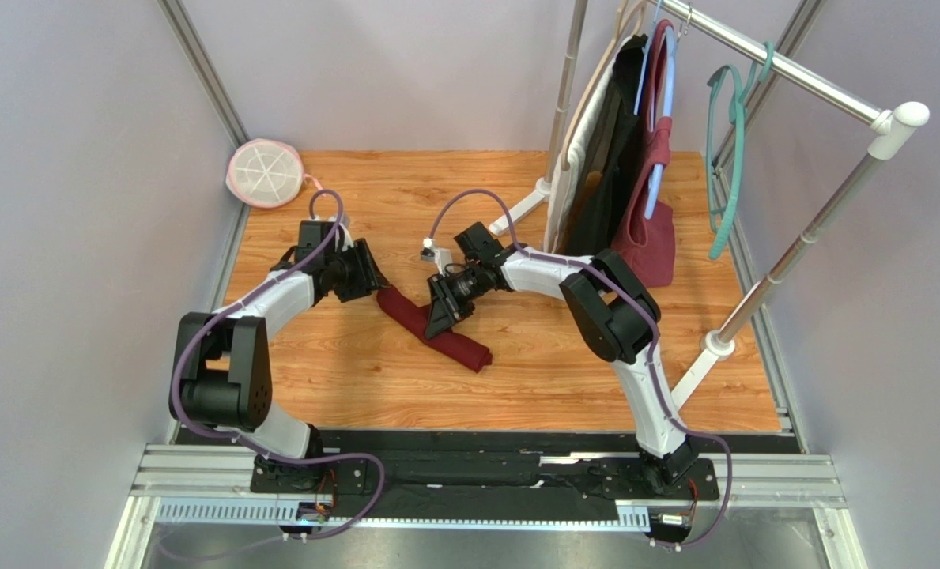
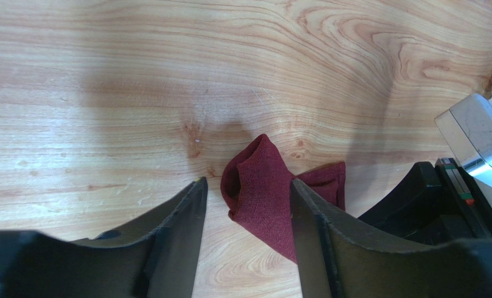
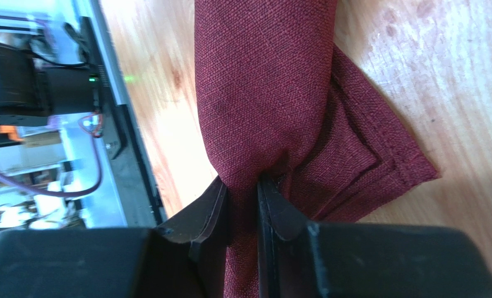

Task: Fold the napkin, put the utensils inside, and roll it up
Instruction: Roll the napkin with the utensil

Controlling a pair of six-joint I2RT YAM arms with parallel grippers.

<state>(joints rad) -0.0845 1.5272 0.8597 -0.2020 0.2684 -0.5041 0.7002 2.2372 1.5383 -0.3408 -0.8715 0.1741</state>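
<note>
Right tool (image 3: 242,188) clamped on rolled napkin (image 3: 267,81), arm bent inward | left tool (image 2: 247,194) apart, over napkin's end, pointing down

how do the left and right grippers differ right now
The left gripper has its fingers wide apart; the right gripper has them nearly shut. The left gripper holds nothing, the napkin just showing between its fingers; the right gripper pinches it. Both are black and sit at the rolled napkin.
</note>
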